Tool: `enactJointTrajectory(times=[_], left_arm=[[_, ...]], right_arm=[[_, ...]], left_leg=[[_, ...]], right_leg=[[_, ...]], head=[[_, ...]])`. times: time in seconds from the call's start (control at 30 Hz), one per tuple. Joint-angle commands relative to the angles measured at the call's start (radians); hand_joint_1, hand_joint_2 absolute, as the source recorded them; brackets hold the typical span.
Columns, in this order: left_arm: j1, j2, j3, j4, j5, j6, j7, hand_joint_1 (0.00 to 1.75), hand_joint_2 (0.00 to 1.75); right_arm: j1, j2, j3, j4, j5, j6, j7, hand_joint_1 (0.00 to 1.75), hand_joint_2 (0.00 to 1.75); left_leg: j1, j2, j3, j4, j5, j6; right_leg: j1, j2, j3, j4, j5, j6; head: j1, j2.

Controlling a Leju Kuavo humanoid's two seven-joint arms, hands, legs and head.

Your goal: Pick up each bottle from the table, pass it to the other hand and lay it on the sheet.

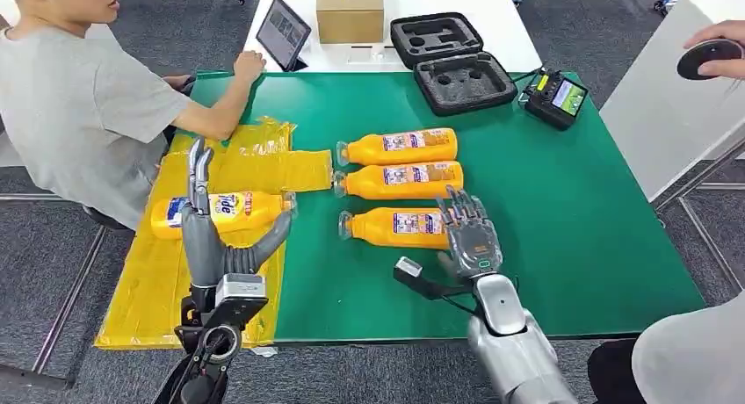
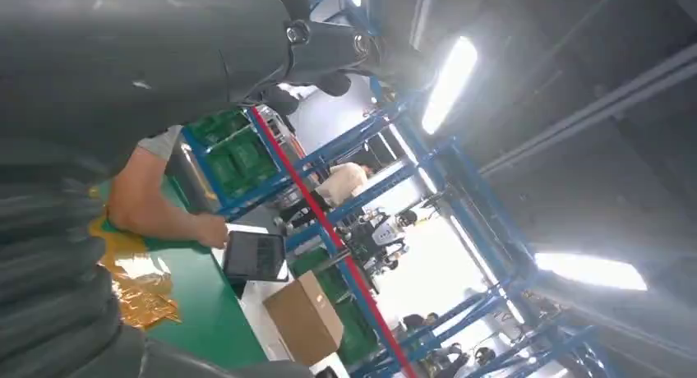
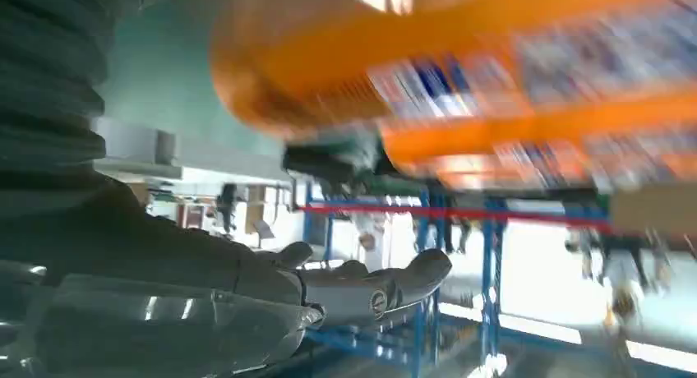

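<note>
on the yellow sheet (image 1: 158,272), one bottle (image 1: 220,212); right hand (image 1: 470,237) — fingers spread

The green table (image 1: 545,202) is viewed from high in front, looking down, while the cardboard box (image 1: 350,10) and tablet (image 1: 284,32) are shared with the tilted, upward-facing left wrist view.

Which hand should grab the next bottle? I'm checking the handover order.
The right hand: it is open, its fingers over the nearest bottle on the green table. The left hand is open by the bottle on the yellow sheet.
</note>
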Motion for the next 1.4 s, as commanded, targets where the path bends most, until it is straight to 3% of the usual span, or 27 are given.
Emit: enactJointTrajectory(times=[0.03,0.6,0.83,1.07,1.23,1.33,1.4], left_arm=[[-0.081,0.026,-0.057,0.065,0.05,-0.002,0.002,0.0,1.75],[-0.085,0.022,-0.071,0.054,0.051,-0.002,0.002,0.0,1.75],[-0.083,0.017,-0.074,0.049,0.035,-0.002,0.002,0.0,1.75],[-0.079,0.017,-0.073,0.036,0.026,-0.002,0.002,0.0,1.75],[-0.092,0.015,-0.081,0.062,0.03,-0.002,0.002,0.0,1.75],[-0.104,0.021,-0.096,0.086,0.062,-0.002,0.002,0.0,1.75],[-0.104,0.021,-0.096,0.086,0.062,-0.002,0.002,0.0,1.75]], right_arm=[[-0.145,-0.047,-0.016,0.372,-0.048,0.016,-0.015,0.0,1.75],[-0.196,-0.055,0.004,0.43,-0.046,0.002,-0.055,0.0,1.75],[-0.186,-0.013,0.029,0.335,-0.054,-0.003,-0.141,0.0,1.75],[-0.216,0.019,-0.049,0.427,-0.255,-0.003,-0.332,0.0,1.75],[-0.233,0.031,-0.091,0.468,-0.351,0.054,-0.392,0.0,1.75],[-0.247,0.025,-0.091,0.506,-0.369,0.185,-0.334,0.0,1.75],[-0.247,0.025,-0.091,0.506,-0.369,0.185,-0.334,0.0,1.75]], left_leg=[[0.0,-0.002,0.002,0.0,0.0,-0.001],[0.0,-0.001,0.004,0.0,0.0,-0.001],[0.0,0.001,0.004,0.0,0.0,-0.001],[0.001,0.001,0.006,0.0,-0.001,-0.002],[0.0,0.001,0.004,0.0,0.0,-0.001],[0.0,0.0,0.003,0.0,0.0,-0.001],[0.0,0.0,0.004,0.0,0.0,-0.001]], right_leg=[[0.0,0.0,0.002,-0.001,0.0,-0.001],[0.0,0.001,0.004,0.0,0.0,0.0],[0.0,0.002,0.003,0.0,0.001,0.0],[0.0,0.004,0.004,0.0,0.0,-0.001],[0.0,0.002,0.003,0.0,0.001,0.0],[0.0,0.001,0.003,0.0,0.0,0.0],[0.0,0.002,0.004,0.0,0.0,0.0]], head=[[0.0,0.0],[0.0,0.0],[0.0,0.0],[0.0,0.0],[0.0,0.0],[0.0,0.0],[0.0,0.0]])
